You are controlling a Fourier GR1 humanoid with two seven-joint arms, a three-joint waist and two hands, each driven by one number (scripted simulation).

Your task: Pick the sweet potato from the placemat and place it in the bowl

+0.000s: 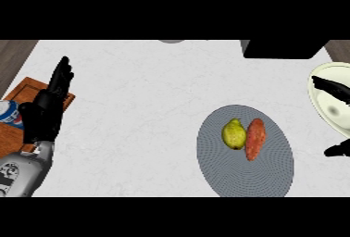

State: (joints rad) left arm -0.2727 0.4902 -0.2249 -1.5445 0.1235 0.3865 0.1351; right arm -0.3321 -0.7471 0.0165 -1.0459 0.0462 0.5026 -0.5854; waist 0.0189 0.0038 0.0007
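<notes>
A white marbled counter (150, 92) is filling the view, with brown wooden floor showing past its far corners. The left robot hand (46, 109) is resting at the left edge, fingers straight and pointing up, over a wooden board (26, 89) beside a can (8, 113). The right robot hand (331, 89) is showing only partly, spread wide with nothing in it, its fingers lying over the cream bowl (320, 110). To its left the sweet potato (255, 139), long and orange, is lying on the grey placemat (246, 178), touching a yellow-green fruit (234, 134).

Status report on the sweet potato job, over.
Left hand open, resting left. Right hand open over bowl. Sweet potato on placemat, yellow fruit beside it.
</notes>
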